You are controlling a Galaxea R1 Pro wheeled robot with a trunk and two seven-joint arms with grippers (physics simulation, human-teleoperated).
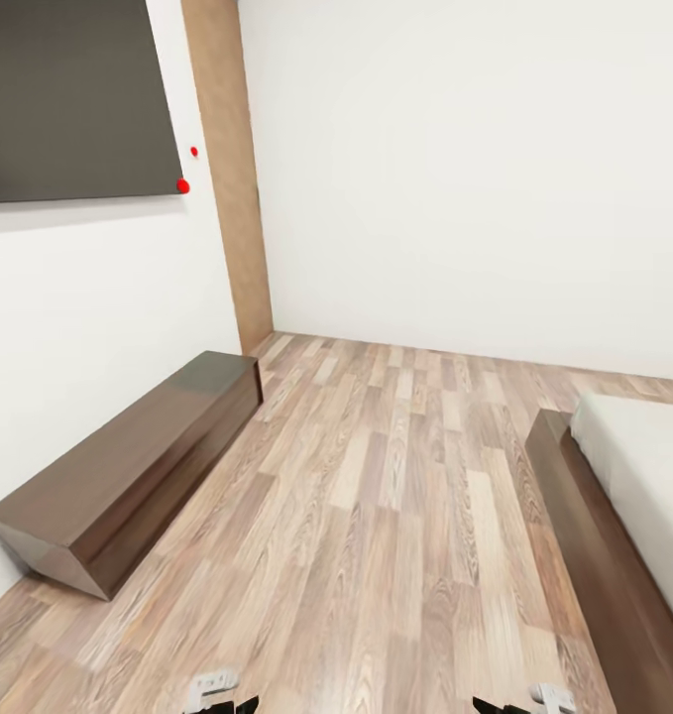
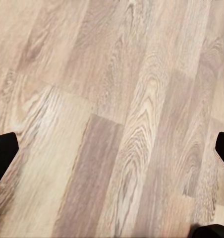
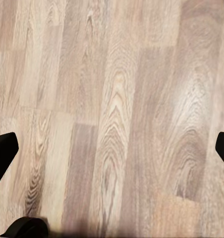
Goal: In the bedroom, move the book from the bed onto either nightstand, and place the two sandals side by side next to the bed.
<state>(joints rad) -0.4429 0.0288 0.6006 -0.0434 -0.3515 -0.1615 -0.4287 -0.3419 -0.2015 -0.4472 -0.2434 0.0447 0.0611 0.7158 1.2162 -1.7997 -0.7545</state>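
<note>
In the bedroom's corner, the head view ran from a dark rectangular panel (image 1: 73, 99) high on the left wall, with two small red dots (image 1: 183, 184) just off its lower right corner, down to a long, low dark-brown wooden cabinet (image 1: 128, 466) set against that wall on the wood-plank floor (image 1: 376, 516). Beside the panel a brown wooden wall strip (image 1: 232, 169) rose along the corner, and a plain white wall stretched across the back. At the right edge lay the bed (image 1: 638, 496), its light-grey mattress resting on a dark brown frame whose side rail ran toward the camera. The part of the mattress in view was bare; the book and the sandals could not be placed from these views.

Along the lower edge of the head view, small white and black pieces of the two arms just peeked in. The left pincer (image 2: 112, 148) hung over bare planks, its dark fingertips (image 2: 3, 153) set wide apart at opposite edges of the left wrist view, holding nothing. The right pincer (image 3: 112, 148) was likewise spread wide above the floor, its fingertips (image 3: 4, 151) at the edges of its own view, empty.
</note>
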